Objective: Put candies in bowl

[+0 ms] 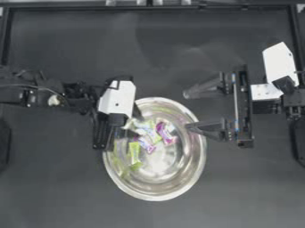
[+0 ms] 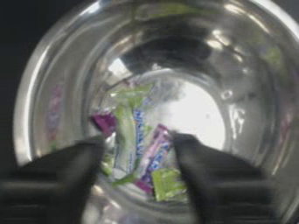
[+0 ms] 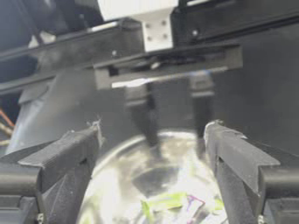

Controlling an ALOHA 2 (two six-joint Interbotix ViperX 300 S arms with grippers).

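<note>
The left gripper [image 2: 137, 175] hangs over the left inner part of the bowl [image 1: 193, 171], pointing down into it. Its fingers [image 2: 70, 170] are spread, and nothing is pinched between them. In the left wrist view the gap between the fingers frames a loose cluster of candies [image 2: 143, 157] lying on the bowl floor: yellow-green wrappers beside pink-purple ones, several touching or overlapping. The exact count cannot be told from this cluster. In the top view the candies [image 1: 149, 138] lie from the left part to just right of the middle of the bowl, just beside the left gripper [image 1: 122, 129].

The right gripper [image 1: 193, 111] is at the bowl's upper right rim. Its fingers [image 1: 205, 87] are spread wide; one finger lies over the right rim, the other lies over the bare table [image 1: 59, 187] above the bowl. They hold nothing.

The bowl stands upright on the table, slightly below centre, between the two arms.
</note>
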